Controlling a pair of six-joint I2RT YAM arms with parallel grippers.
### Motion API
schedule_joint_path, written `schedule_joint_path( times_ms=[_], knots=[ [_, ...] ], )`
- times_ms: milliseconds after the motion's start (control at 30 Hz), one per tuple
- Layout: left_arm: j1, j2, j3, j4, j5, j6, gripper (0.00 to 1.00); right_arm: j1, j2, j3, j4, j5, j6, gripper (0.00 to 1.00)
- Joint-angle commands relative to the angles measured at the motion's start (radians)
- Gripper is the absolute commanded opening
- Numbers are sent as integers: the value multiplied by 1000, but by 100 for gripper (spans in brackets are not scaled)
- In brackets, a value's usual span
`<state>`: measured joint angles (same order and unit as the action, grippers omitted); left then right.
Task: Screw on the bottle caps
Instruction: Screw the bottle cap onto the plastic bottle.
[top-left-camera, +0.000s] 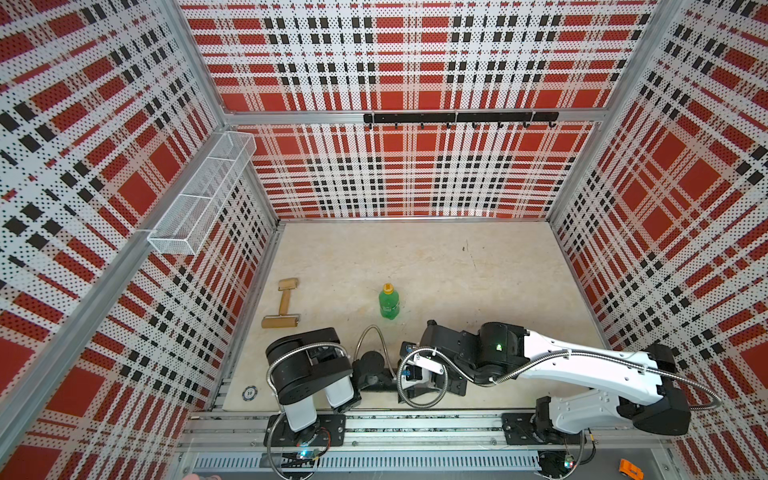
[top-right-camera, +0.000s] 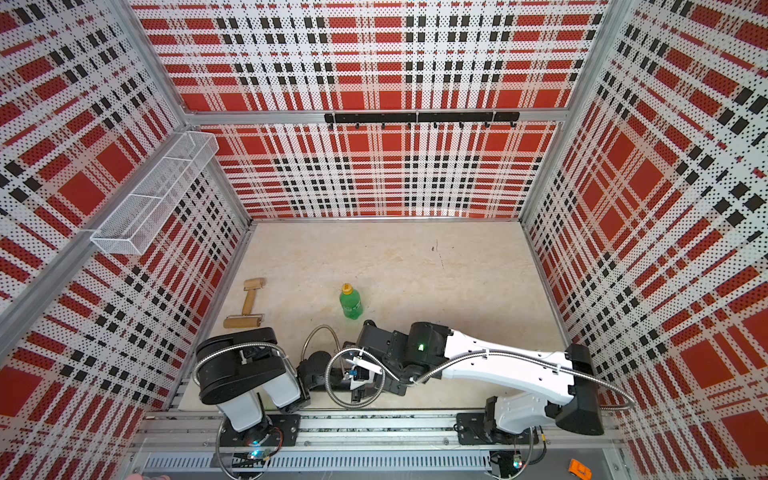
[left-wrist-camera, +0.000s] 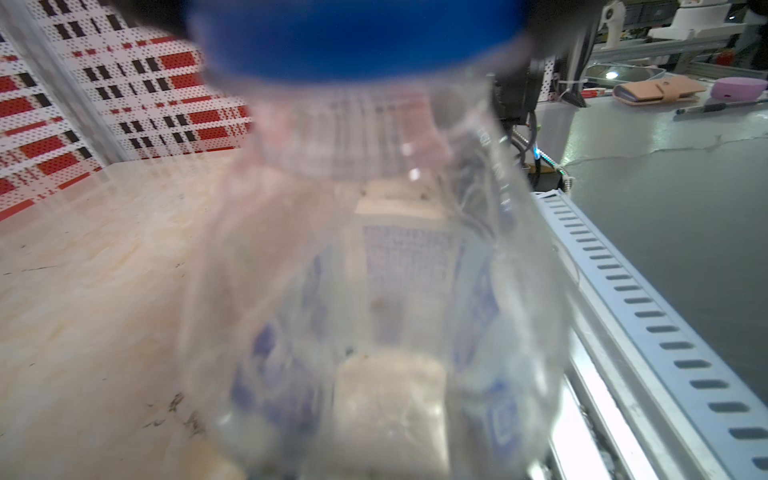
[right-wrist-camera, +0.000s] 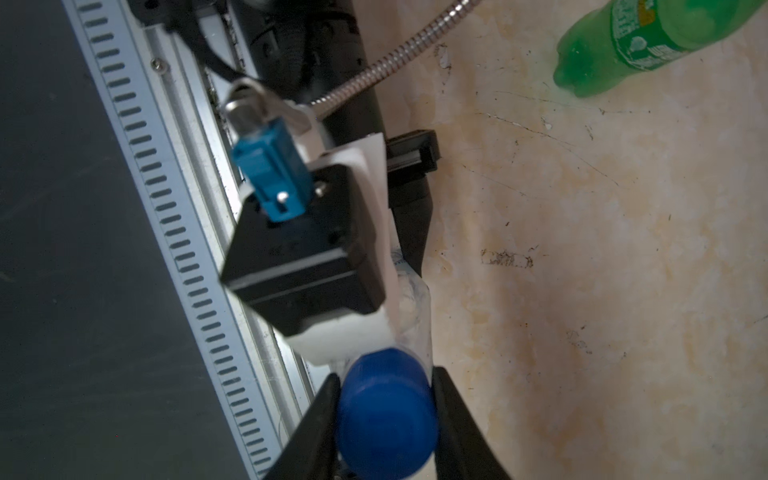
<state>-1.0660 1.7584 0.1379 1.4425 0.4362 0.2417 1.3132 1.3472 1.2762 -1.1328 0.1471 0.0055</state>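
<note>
The green bottle (top-left-camera: 389, 303) stands upright mid-table in both top views, with the yellow-orange cap (top-left-camera: 387, 287) on its neck; its base end shows in the right wrist view (right-wrist-camera: 648, 41). Near the table's front edge my left gripper (top-left-camera: 384, 384) is shut on the clear bottle (left-wrist-camera: 374, 270), which fills the left wrist view. The blue cap (left-wrist-camera: 357, 41) sits on that bottle's neck. My right gripper (right-wrist-camera: 386, 378) has a black finger pressed against each side of the blue cap (right-wrist-camera: 386, 419). In the top views the right wrist hides the clear bottle and blue cap.
A double-ended wooden roller lies at the left of the table. A dark round chip (top-left-camera: 249, 392) sits at the front left corner. A wire basket (top-left-camera: 203, 195) hangs on the left wall and a hook rail (top-left-camera: 461, 118) on the back wall.
</note>
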Motion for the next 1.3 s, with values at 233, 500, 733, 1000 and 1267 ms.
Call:
schedule_joint_path(
  times_ms=[233, 500, 733, 1000, 1267],
  knots=[
    [-125, -50, 22, 110, -272, 91, 34, -31, -5, -40, 196, 225, 572, 0],
    [-135, -68, 15, 108, -299, 68, 34, -58, -32, -26, 204, 223, 694, 9],
    [-125, -71, -5, 104, -210, 35, 33, -68, -235, 20, 97, 150, 390, 51],
    [-129, -70, -42, 91, -153, 11, 33, -68, -268, 69, -15, -160, 126, 65],
    [-135, -83, -67, 86, -108, -13, 33, -64, -216, 50, -28, -240, -98, 61]
  ],
)
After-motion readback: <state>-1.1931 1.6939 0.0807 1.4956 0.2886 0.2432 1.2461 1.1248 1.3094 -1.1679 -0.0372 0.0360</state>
